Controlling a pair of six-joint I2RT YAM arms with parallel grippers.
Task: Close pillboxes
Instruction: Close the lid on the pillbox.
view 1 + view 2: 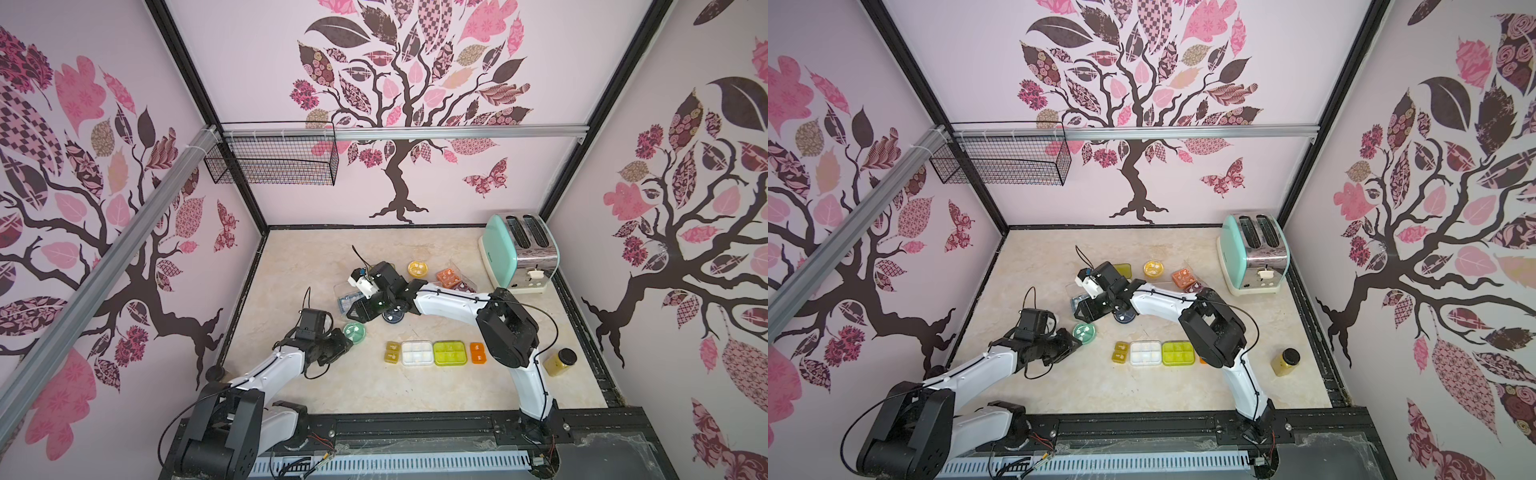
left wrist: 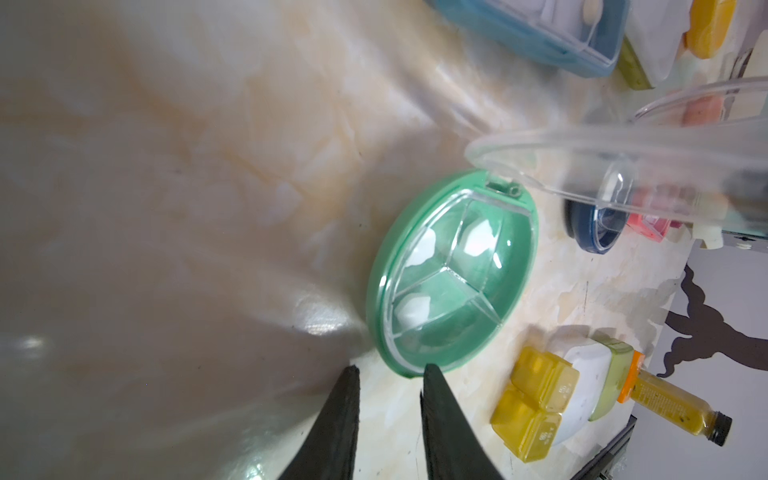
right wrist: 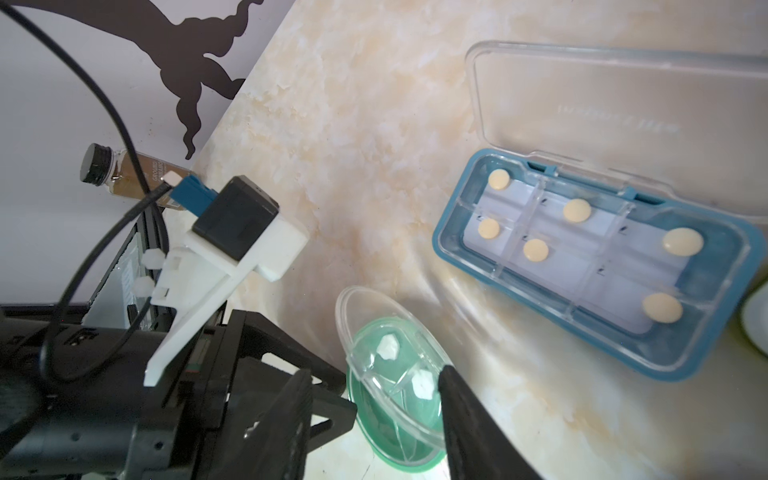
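Observation:
A round green pillbox (image 2: pixel 453 270) with white pills lies near the table's left middle (image 1: pixel 354 331). Its clear lid (image 3: pixel 386 361) is hinged up, tilted over the base. My left gripper (image 2: pixel 390 370) stands open at the box's near rim, one fingertip (image 2: pixel 432 370) touching it, nothing between the fingers. My right gripper (image 3: pixel 374 378) hangs open above the box, straddling the raised lid, one finger (image 3: pixel 446 378) against the lid's edge. A blue rectangular pillbox (image 3: pixel 598 266) lies open behind, its clear lid (image 3: pixel 623 116) flat back.
Amber (image 1: pixel 391 352), white (image 1: pixel 417 353), lime (image 1: pixel 449 353) and orange (image 1: pixel 478 352) pillboxes line the front. A navy round box (image 1: pixel 392 316) sits under the right arm; yellow (image 1: pixel 417 268) and orange (image 1: pixel 449 277) boxes behind. A toaster (image 1: pixel 519 253) and a jar (image 1: pixel 560 361) stand at right.

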